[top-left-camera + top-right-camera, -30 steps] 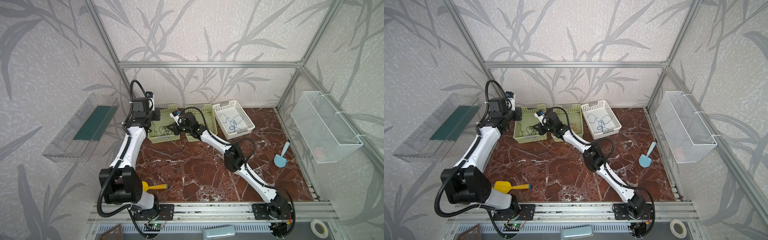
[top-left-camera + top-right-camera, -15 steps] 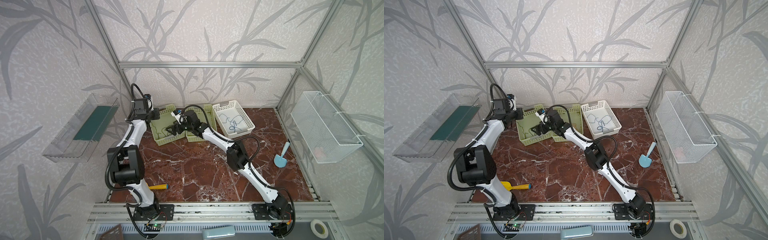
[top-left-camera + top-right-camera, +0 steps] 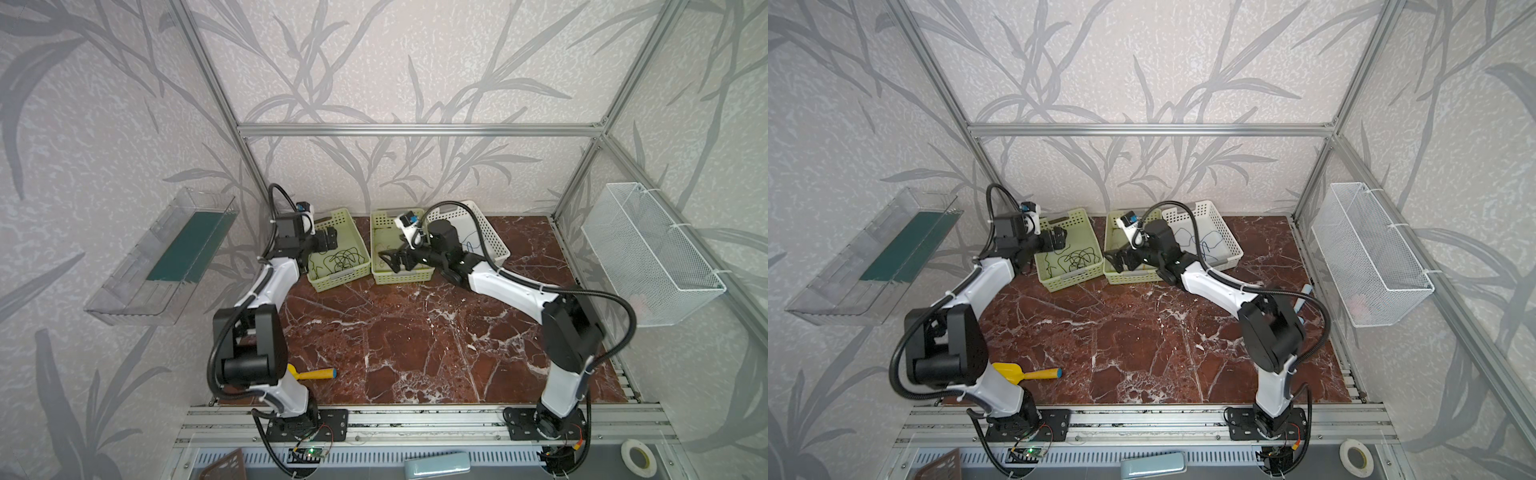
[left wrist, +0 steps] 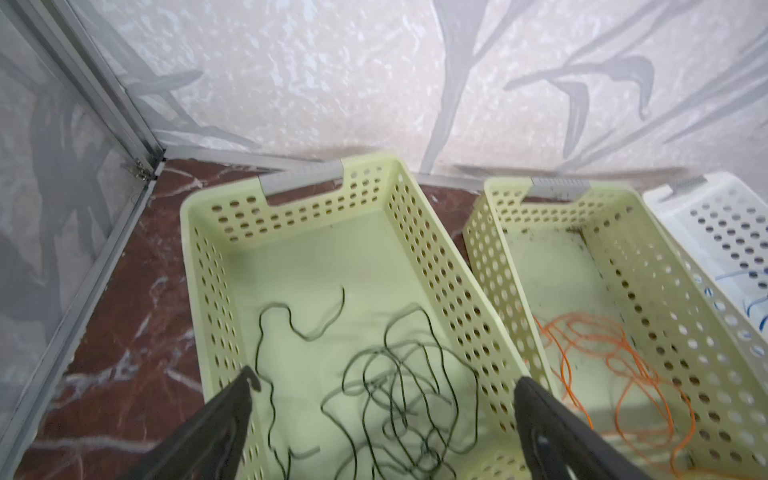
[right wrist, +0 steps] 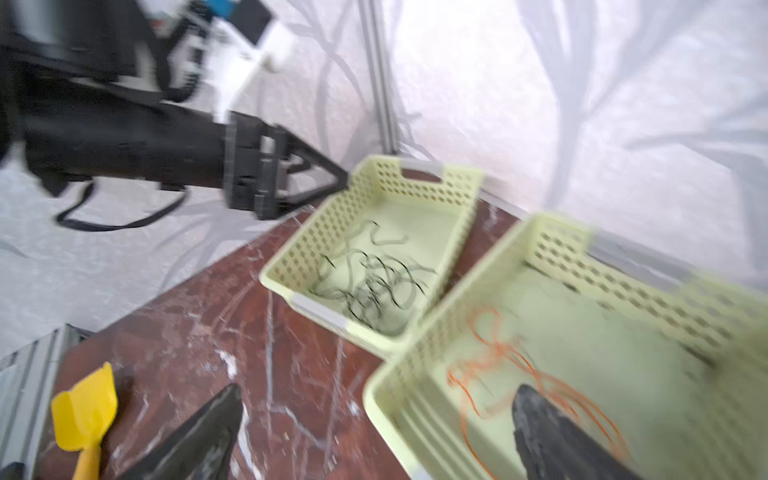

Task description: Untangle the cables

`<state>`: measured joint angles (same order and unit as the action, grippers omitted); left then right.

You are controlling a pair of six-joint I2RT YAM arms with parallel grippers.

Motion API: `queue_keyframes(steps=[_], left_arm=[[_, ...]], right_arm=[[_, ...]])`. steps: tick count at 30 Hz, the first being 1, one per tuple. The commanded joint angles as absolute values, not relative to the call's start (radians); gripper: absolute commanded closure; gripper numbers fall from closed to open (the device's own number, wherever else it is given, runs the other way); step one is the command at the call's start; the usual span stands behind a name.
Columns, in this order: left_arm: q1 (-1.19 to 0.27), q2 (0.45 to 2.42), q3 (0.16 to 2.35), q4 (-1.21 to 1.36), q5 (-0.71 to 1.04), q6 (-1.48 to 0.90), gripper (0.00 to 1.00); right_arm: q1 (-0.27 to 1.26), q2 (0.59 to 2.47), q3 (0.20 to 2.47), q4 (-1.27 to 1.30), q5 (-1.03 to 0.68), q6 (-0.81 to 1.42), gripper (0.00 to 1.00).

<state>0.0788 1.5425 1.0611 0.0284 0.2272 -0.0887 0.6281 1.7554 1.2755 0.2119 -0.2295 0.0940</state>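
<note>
The cables lie sorted in three baskets at the back. Dark green-black cables [image 4: 395, 386] are tangled in the left green basket [image 4: 291, 208], orange cables [image 4: 615, 357] lie in the middle green basket [image 4: 665, 266], and blue cables [image 3: 471, 245] lie in the white basket [image 3: 490, 237]. My left gripper [image 4: 386, 378] hangs open above the dark cables [image 3: 340, 262], holding nothing. My right gripper [image 5: 380, 390] is open over the near corner of the middle basket, one finger above the orange cables [image 5: 498, 357], the other above the table. In both top views, the left gripper [image 3: 328, 241] and right gripper [image 3: 388, 259] face each other.
A yellow scoop [image 3: 311, 374] lies on the marble table near the left arm's base. A blue scoop [image 3: 1304, 297] is partly hidden behind the right arm. A white wire basket [image 3: 648, 257] hangs on the right wall, a clear shelf [image 3: 166, 257] on the left wall.
Both grippers have gone from shut to open. The right gripper has drawn back from the left basket toward the middle one. The left arm has lowered its gripper.
</note>
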Motion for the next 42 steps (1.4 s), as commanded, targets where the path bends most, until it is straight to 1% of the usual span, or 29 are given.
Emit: queue_keyframes(steps=[1, 3, 5, 7, 8, 10, 11, 13, 14, 15, 17, 18, 19, 21, 22, 23, 25, 26, 30, 35, 42], left_arm=[[0.055, 1.450, 0.852, 0.295, 0.048, -0.097, 0.01], [0.046, 1.442, 0.770, 0.343, -0.069, -0.108, 0.01], [0.029, 1.470, 0.742, 0.324, -0.177, -0.133, 0.01], [0.014, 1.497, 0.753, 0.286, -0.180, -0.121, 0.01], [0.005, 1.502, 0.773, 0.268, -0.185, -0.101, 0.01], [0.002, 1.525, 0.732, 0.426, -0.177, -0.073, 0.01], [0.003, 1.520, 0.739, 0.401, -0.153, -0.067, 0.01], [-0.001, 1.513, 0.753, 0.332, -0.146, -0.058, 0.01], [-0.004, 1.497, 0.744, 0.313, -0.158, -0.065, 0.01], [-0.007, 1.473, 0.724, 0.319, -0.168, -0.066, 0.01], [-0.009, 1.425, 0.652, 0.396, -0.178, -0.058, 0.01], [-0.009, 1.403, 0.640, 0.372, -0.169, -0.047, 0.01], [-0.009, 1.391, 0.629, 0.349, -0.167, -0.036, 0.01], [-0.008, 1.393, 0.607, 0.314, -0.167, -0.033, 0.01], [-0.009, 1.399, 0.580, 0.353, -0.173, -0.034, 0.01], [-0.008, 1.410, 0.536, 0.452, -0.172, -0.026, 0.01], [-0.009, 1.468, 0.434, 0.760, -0.136, 0.012, 0.01], [-0.009, 1.515, 0.408, 0.851, -0.161, -0.001, 0.01], [0.000, 1.579, 0.335, 1.052, -0.180, -0.016, 0.01], [0.001, 1.567, 0.370, 0.960, -0.146, -0.017, 0.01], [0.001, 1.571, 0.370, 0.967, -0.147, -0.014, 0.01]], right_arm=[[0.517, 1.591, 1.043, 0.169, 0.031, 0.061, 0.01], [0.434, 1.506, 0.905, 0.169, 0.119, 0.028, 0.01], [0.346, 1.448, 0.781, 0.216, 0.181, 0.021, 0.01], [0.266, 1.438, 0.696, 0.298, 0.194, -0.022, 0.01], [0.220, 1.454, 0.682, 0.323, 0.181, 0.011, 0.01], [0.133, 1.491, 0.767, 0.171, 0.058, 0.075, 0.01], [0.122, 1.511, 0.798, 0.122, 0.047, 0.077, 0.01], [0.129, 1.519, 0.792, 0.112, 0.032, 0.009, 0.01], [0.145, 1.508, 0.740, 0.167, 0.060, -0.038, 0.01], [0.152, 1.489, 0.686, 0.231, 0.078, -0.063, 0.01], [0.149, 1.453, 0.526, 0.522, 0.102, -0.058, 0.01], [0.147, 1.443, 0.478, 0.624, 0.097, -0.075, 0.01], [0.147, 1.440, 0.450, 0.682, 0.075, -0.120, 0.01], [0.139, 1.493, 0.483, 0.641, 0.048, -0.116, 0.01], [0.138, 1.529, 0.469, 0.745, 0.035, -0.118, 0.01], [0.126, 1.541, 0.437, 0.827, 0.019, -0.107, 0.01], [0.123, 1.536, 0.397, 0.857, 0.007, -0.113, 0.01], [0.123, 1.537, 0.376, 0.892, 0.000, -0.118, 0.01], [0.123, 1.541, 0.388, 0.877, 0.000, -0.116, 0.01], [0.123, 1.542, 0.393, 0.868, 0.000, -0.114, 0.01], [0.123, 1.549, 0.408, 0.847, 0.000, -0.112, 0.01]])
